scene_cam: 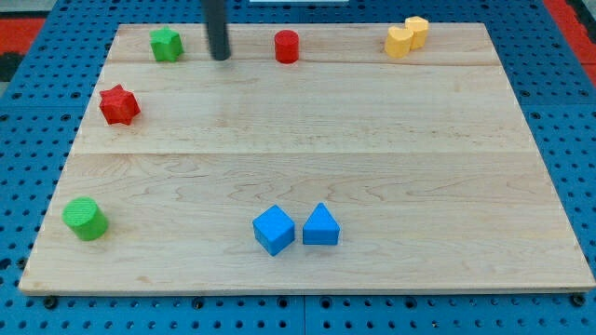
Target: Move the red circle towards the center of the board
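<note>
The red circle [286, 46] stands near the board's top edge, a little left of the middle. My tip [220, 57] rests on the board to the left of it, about a block's width or more away, not touching. A green star-like block [166, 44] sits just left of my tip.
A red star [118, 104] lies at the left side. A green circle [86, 219] sits at the bottom left. A blue cube [274, 230] and a blue triangular block [320, 226] stand together at the bottom middle. Two yellow blocks [407, 36] touch at the top right. The wooden board [307, 140] lies on blue pegboard.
</note>
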Action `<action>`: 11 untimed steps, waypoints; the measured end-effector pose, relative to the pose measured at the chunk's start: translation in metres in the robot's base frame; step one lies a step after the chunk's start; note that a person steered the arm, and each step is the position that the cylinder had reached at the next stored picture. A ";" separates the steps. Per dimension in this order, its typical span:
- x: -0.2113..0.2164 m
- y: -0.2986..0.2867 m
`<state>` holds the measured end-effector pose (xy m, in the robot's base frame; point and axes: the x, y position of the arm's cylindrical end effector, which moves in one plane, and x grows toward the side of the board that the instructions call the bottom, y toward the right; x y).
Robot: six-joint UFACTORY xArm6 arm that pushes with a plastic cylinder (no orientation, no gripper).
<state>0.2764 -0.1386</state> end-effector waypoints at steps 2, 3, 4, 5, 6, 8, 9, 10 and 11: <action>-0.048 0.074; -0.043 0.146; -0.043 0.169; -0.048 0.186; -0.046 0.213; -0.007 0.176; 0.000 0.109; 0.000 0.140; 0.005 0.173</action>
